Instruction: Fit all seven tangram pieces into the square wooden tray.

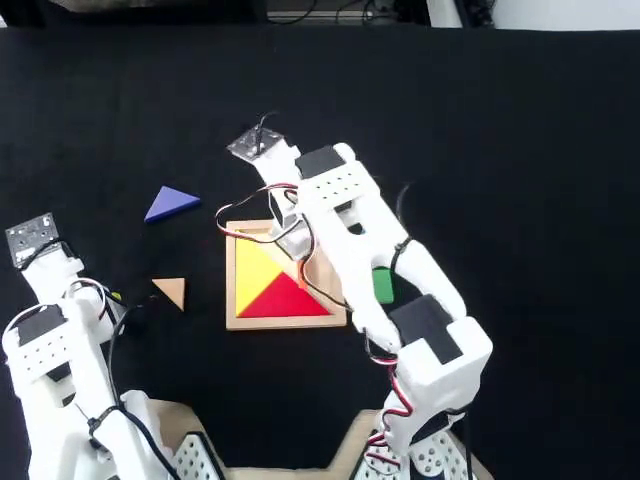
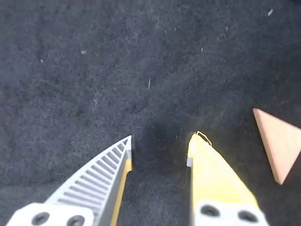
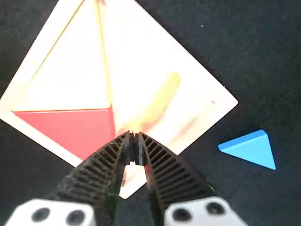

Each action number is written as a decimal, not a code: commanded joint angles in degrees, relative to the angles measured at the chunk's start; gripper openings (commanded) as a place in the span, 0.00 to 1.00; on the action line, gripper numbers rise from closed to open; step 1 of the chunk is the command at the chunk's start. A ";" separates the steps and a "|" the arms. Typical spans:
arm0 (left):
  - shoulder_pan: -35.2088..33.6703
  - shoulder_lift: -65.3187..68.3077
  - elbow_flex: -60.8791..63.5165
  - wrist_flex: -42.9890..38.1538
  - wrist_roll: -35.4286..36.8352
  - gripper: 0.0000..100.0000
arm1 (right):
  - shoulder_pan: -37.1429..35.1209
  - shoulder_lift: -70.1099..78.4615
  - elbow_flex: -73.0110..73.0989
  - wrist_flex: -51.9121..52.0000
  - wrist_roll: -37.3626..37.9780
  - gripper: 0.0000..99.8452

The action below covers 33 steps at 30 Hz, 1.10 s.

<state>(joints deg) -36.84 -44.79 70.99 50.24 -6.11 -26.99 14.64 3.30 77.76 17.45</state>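
The square wooden tray point(image 1: 231, 290) holds a yellow triangle point(image 1: 256, 270) and a red triangle point(image 1: 286, 300). My right gripper point(image 3: 135, 140) hangs shut over the tray point(image 3: 160, 66), at the edge of the red triangle point(image 3: 70, 129), with nothing seen between its fingers. A blue triangle point(image 1: 171, 203) lies on the cloth left of the tray. A small tan triangle point(image 1: 171, 291) lies near the tray's left side. My left gripper point(image 2: 160, 143) stands open over bare cloth, the tan triangle point(image 2: 280, 141) just beside it. A green piece point(image 1: 383, 286) peeks out from under the right arm.
Black cloth covers the whole table. The right arm's white body point(image 1: 360, 240) crosses over the tray's right part and hides it. The blue triangle point(image 3: 251, 148) lies apart from the tray's corner. Open cloth lies to the far side and the right.
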 commanded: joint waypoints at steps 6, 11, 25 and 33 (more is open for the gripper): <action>0.66 -0.18 -0.22 -1.58 0.88 0.19 | -3.69 -3.30 -3.56 -0.09 0.35 0.01; 0.57 -0.18 -0.22 -1.58 0.88 0.19 | -2.55 1.71 -3.91 -0.97 0.26 0.01; 0.57 -0.18 -0.22 -1.58 0.88 0.19 | -1.41 3.56 -3.56 -1.41 0.53 0.01; 0.48 -0.18 -0.22 -1.58 0.88 0.19 | 2.02 3.56 -3.56 -1.32 0.62 0.01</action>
<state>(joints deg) -36.57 -44.79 70.99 49.45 -5.67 -27.43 18.42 1.98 76.97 17.45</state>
